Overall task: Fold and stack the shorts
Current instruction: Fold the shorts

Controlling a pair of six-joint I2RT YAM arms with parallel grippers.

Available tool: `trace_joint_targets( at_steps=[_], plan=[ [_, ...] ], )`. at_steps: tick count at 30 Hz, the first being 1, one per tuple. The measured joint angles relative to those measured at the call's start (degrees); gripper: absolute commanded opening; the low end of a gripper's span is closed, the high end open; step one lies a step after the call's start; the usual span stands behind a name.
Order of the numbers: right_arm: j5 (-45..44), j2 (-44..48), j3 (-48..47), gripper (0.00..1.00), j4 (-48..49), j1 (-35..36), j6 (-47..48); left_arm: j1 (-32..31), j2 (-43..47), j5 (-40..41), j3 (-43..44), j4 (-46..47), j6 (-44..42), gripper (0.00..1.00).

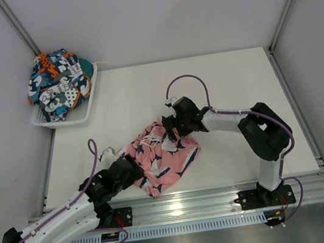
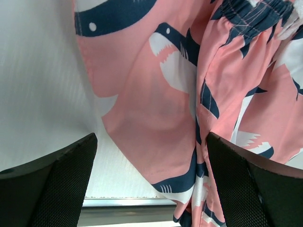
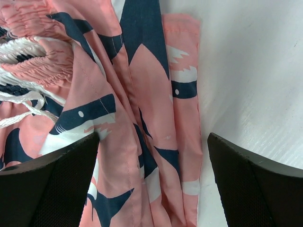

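So both arms are down on the pink shark-print shorts (image 1: 166, 155), one from each side. The left gripper (image 1: 134, 165) sits at the shorts' edge nearest its own arm, the right gripper (image 1: 170, 135) at the opposite, farther edge.

Left wrist cam: the left gripper (image 2: 150, 142) has its fingers (image 2: 52, 189) spread wide, with nothing pinched. The pink fabric lies straight ahead and under the gap between them, running off toward the right-hand finger, and bare white table (image 2: 38, 85) is in front of the left-hand finger.

Right wrist cam: same deal. The right gripper (image 3: 152, 139) is spread apart with the fingers (image 3: 255, 189) not closed on anything. Bunched pink fabric fills the space ahead of the left-hand finger and the gap, and the gathered waistband (image 3: 33, 56) with the white drawstring (image 3: 19, 106) is off to its far left. Plain table is ahead of the right-hand finger.

The shorts are crumpled, not flat.

The patchwork shorts (image 1: 57, 82) are heaped in a white basket (image 1: 88, 105) well beyond the left gripper, in the far corner.
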State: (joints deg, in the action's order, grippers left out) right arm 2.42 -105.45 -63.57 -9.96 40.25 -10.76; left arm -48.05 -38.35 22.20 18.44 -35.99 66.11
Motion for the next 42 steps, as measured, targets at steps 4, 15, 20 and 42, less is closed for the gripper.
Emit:
trace_joint_targets(
  at_steps=[4,15,20,42],
  plan=[
    [0.2,-0.1,-0.1,0.97,0.2,-0.1,0.0,-0.3,0.0,0.2,-0.1,-0.3,1.4,0.99],
    [1.7,-0.3,-0.1,0.78,1.0,-0.3,-0.1,-0.6,-7.3,1.7,0.0,8.8,1.8,0.99],
    [3.0,-0.5,0.1,0.53,1.2,-0.3,-0.1,-0.6,-12.6,3.0,0.8,14.2,1.4,0.94],
    [-5.2,16.5,23.4,0.00,8.7,1.6,-23.1,16.2,-39.9,-18.9,12.6,38.6,-29.3,0.00]
  ],
)
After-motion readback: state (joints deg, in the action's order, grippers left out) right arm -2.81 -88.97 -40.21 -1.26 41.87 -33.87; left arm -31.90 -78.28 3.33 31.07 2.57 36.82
